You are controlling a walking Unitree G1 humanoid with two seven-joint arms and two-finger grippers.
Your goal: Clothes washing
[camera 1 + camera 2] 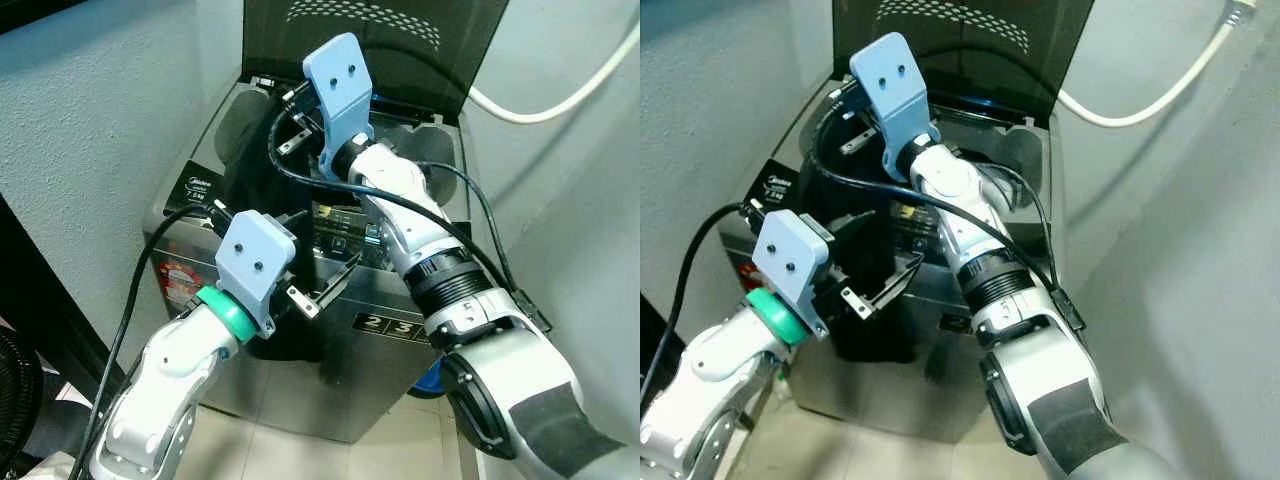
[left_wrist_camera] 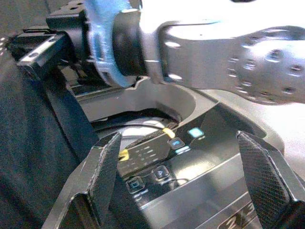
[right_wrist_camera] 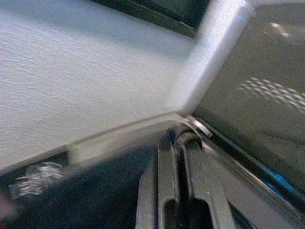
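A black garment [image 1: 245, 170] lies over the left side of the open top-loading washing machine [image 1: 400, 330] and hangs down its front. My right gripper [image 1: 283, 118] reaches across the tub to the back left corner; its fingers [image 3: 164, 171] are pressed together at the top of the dark cloth [image 3: 95, 191], which hangs from them. My left gripper [image 1: 335, 285] hovers open at the machine's front edge, just right of the hanging cloth. Its two fingers [image 2: 107, 176] stand wide apart over the control panel [image 2: 162, 167], holding nothing.
The lid [image 1: 400, 40] stands upright behind the tub. Grey walls close in on the left and right, with a white hose [image 1: 560, 100] on the right wall. A dark fan [image 1: 15, 400] stands on the floor at the lower left. Black cables trail from both arms.
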